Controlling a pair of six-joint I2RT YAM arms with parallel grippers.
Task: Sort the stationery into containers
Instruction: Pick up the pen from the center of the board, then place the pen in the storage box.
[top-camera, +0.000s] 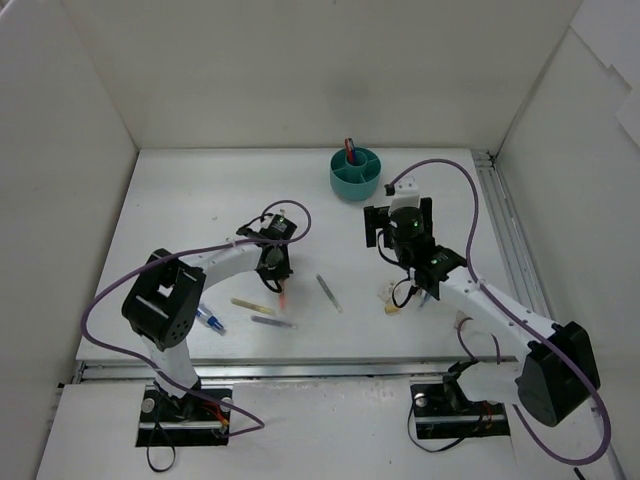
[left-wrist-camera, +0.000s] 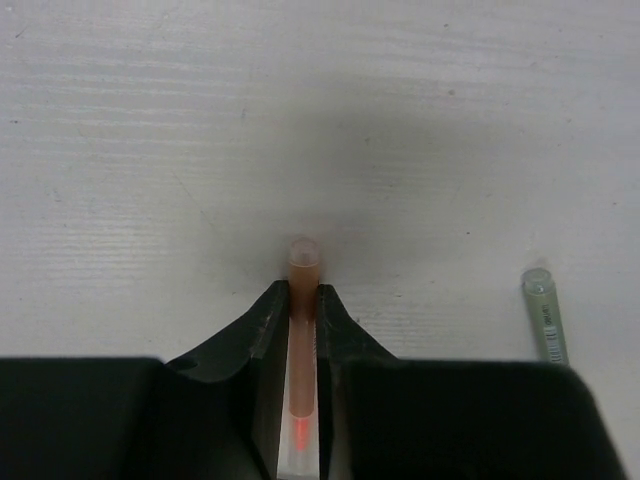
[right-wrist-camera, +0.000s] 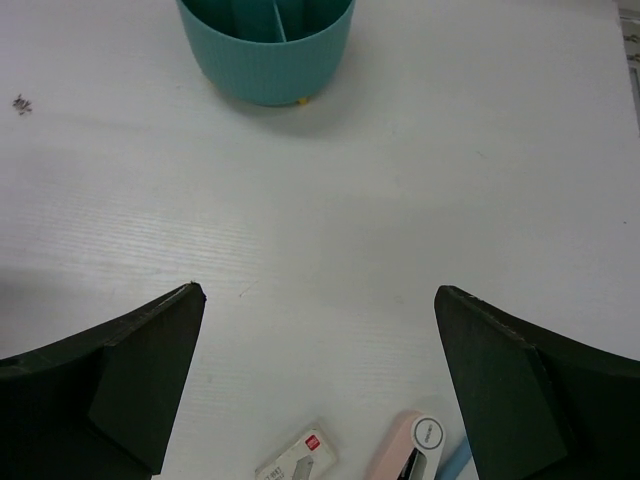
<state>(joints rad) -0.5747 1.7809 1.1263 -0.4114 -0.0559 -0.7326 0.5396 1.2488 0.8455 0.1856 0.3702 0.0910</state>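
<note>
Left wrist view, orange pen (left-wrist-camera: 303, 268): pinched between the pressed-in jaws of the left gripper (left-wrist-camera: 303, 300), its capped end poking out toward frame centre.
Long axis: straight up the frame, in line with the fingers.
Lift: cannot tell whether it is clear of the white table (left-wrist-camera: 150, 150).
Teal organiser cup (top-camera: 356, 172): up and right of the pen in the top view, well apart.
Right gripper (right-wrist-camera: 318, 292): jaws spread, nothing between them; nearer the cup.
Coming move: probably a carry up-right, tipping the pen upright.
</note>
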